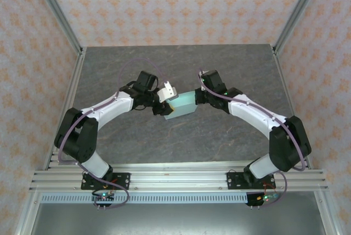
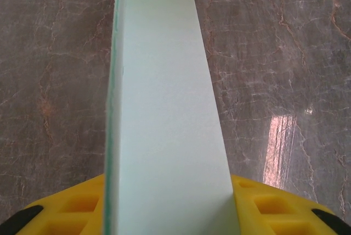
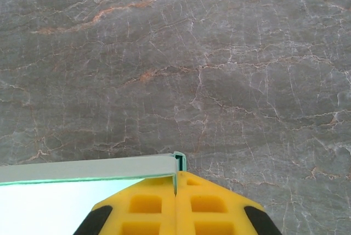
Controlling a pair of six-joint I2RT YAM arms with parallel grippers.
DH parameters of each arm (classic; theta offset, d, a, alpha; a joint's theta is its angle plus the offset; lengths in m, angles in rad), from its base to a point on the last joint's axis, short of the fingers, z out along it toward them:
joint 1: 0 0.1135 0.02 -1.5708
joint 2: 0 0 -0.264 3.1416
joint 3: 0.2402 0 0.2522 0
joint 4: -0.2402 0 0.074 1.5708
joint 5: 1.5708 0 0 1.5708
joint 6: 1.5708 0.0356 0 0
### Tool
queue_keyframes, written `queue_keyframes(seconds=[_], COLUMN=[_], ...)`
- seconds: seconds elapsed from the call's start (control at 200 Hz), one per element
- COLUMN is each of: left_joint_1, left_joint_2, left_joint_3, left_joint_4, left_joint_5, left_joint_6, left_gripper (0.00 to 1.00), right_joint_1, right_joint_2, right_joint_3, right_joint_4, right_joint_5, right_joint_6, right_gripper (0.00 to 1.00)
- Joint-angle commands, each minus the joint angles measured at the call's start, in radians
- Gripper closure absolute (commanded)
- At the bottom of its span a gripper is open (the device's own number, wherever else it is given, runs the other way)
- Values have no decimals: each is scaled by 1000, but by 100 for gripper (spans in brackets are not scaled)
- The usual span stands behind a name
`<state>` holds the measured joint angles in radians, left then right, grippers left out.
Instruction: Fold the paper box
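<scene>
1. Paper box: pale mint-blue card, already a small rectangular body. It sits over the middle of the grey marbled table, spanning the gap between the two grippers.
2. Left gripper: at the box's left end. In the left wrist view the paper box rises as a tall pale panel out from between the yellow fingers of the left gripper, one finger on each side of it. The jaws are part-way apart, clamped across the card body.
3. Right gripper: at the box's right end. In the right wrist view the yellow fingers of the right gripper are pressed together, and a thin green card edge runs down into the seam between them. It reads as a pinch on a thin edge of the box.
4. The box's long flat edge runs left from that pinch, with bare marbled table beyond.
5. Both arms bow outward from their bases, then reach in to meet at the box.
6. Whether the box touches the table, I cannot tell.
</scene>
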<state>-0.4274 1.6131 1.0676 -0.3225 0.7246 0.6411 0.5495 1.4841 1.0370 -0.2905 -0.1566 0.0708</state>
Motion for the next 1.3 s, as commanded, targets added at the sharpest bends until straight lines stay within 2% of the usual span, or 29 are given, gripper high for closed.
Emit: queue_keyframes(seconds=[0.0,0.285,0.425,0.756,0.986,1.296], left_joint_1=[19,18,17,13,14,15], left_joint_2=[18,56,82,122,171,231], left_joint_3=[42,73,96,133,175,214], left_joint_4=[-7,-61,-106,-184,-247,-295], left_joint_5=[-92,-141,-186,-268,-315,-334], left_joint_6=[-30,-10,5,47,67,88], left_gripper=[76,76,75,72,70,70], right_joint_1=[0,0,1,0,1,-3], right_joint_2=[-51,-84,-95,-89,-97,-78], right_joint_3=[-47,-128,-156,-101,-67,-39], right_joint_4=[7,77,107,49,-5,-80], right_joint_5=[31,43,46,34,31,87], right_joint_6=[18,58,126,195,186,71], right_gripper=[100,100,100,100,100,100])
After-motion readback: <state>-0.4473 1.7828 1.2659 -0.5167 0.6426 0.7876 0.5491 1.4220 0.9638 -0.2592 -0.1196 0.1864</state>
